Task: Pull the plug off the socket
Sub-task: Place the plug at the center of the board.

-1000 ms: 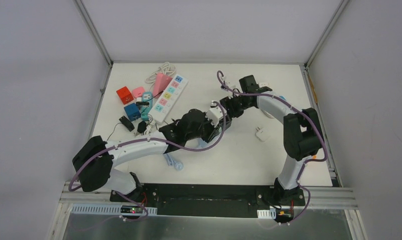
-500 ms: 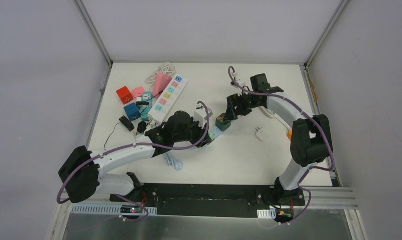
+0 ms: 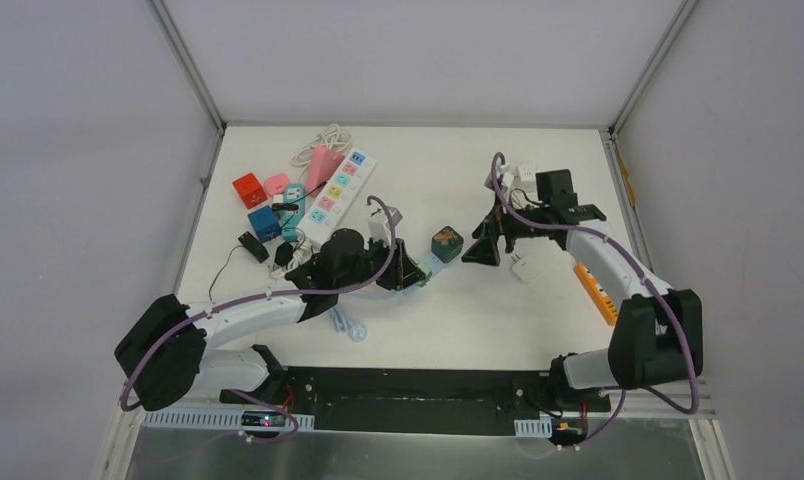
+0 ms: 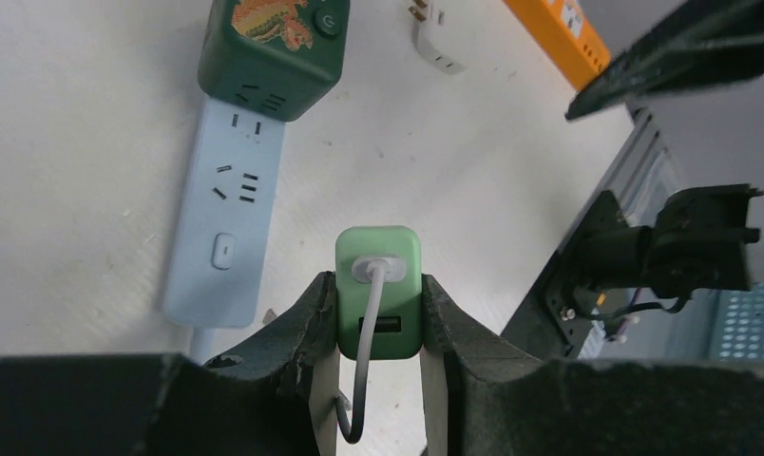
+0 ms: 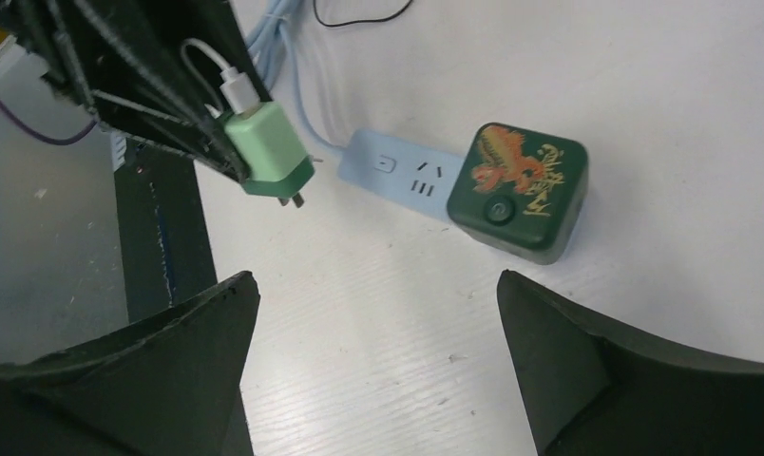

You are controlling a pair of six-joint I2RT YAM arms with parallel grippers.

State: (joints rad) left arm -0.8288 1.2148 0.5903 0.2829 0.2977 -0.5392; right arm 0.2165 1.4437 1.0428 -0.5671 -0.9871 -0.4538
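Note:
A pale blue power strip [image 3: 430,264] lies mid-table with a dark green cube adapter [image 3: 445,243] plugged into its far end. My left gripper [image 3: 402,272] is shut on a light green plug [image 4: 378,285] with a white cable. It holds the plug clear of the strip [image 4: 228,228], with the prongs bare in the right wrist view [image 5: 264,154]. My right gripper [image 3: 481,250] is open and empty, just right of the cube [image 5: 521,190], and touches nothing.
A white multi-socket strip [image 3: 338,192], red [image 3: 248,188] and blue [image 3: 263,222] cubes, and black plugs with cables crowd the far left. A white adapter [image 3: 523,267] and an orange bar [image 3: 598,290] lie to the right.
The two grippers were together at the strip. My left gripper has drawn back left with the green plug. My right gripper has opened and swung away to the right of the cube.

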